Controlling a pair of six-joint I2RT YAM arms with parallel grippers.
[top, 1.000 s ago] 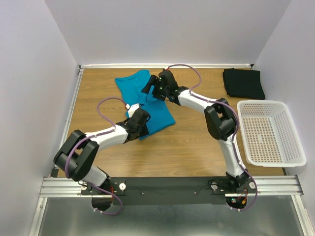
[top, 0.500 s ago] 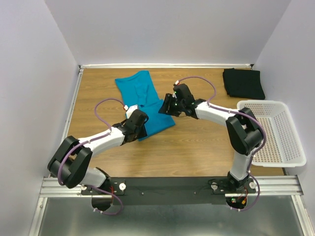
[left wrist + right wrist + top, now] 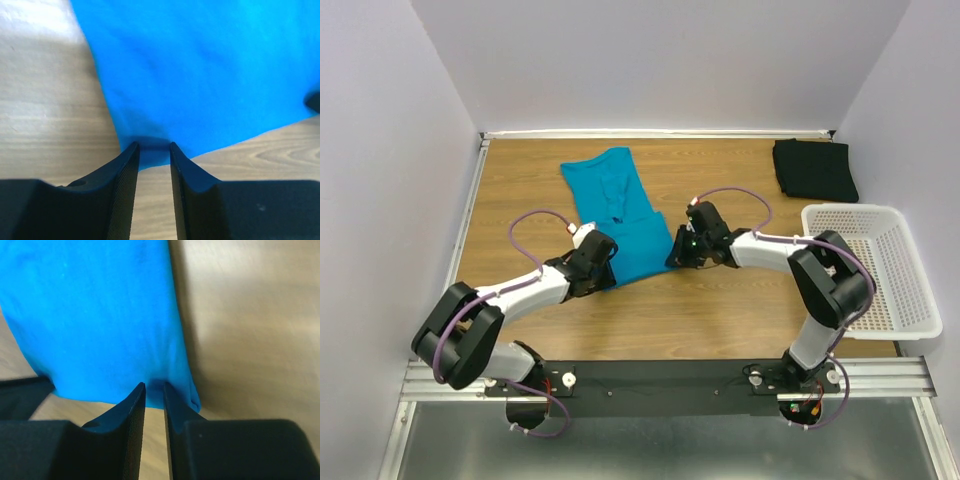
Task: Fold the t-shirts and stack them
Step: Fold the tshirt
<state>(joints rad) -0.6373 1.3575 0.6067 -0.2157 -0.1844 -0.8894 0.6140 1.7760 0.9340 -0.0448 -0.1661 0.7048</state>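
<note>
Wooden table (image 3: 520,180), white walls: both arms at the teal-blue t-shirt (image 3: 620,215).
It lies mid-table as a long, narrowed strip running away from the arms, smooth with soft creases. The right gripper (image 3: 678,255) pinches a near-hem corner; the left gripper is still part open at the other. The black t-shirt (image 3: 814,168) sits folded at the far right, beyond the white basket (image 3: 860,208).

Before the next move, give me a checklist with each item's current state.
1. Left gripper shut on teal t-shirt near hem: not yet, still part open.
2. Right gripper shut on same hem: ok.
3. Whole teal t-shirt lying flat: not ok, far half creased.
4. Black t-shirt folded, apart in far right corner: ok.
5. Right elbow clear of basket: cannot tell.
</note>
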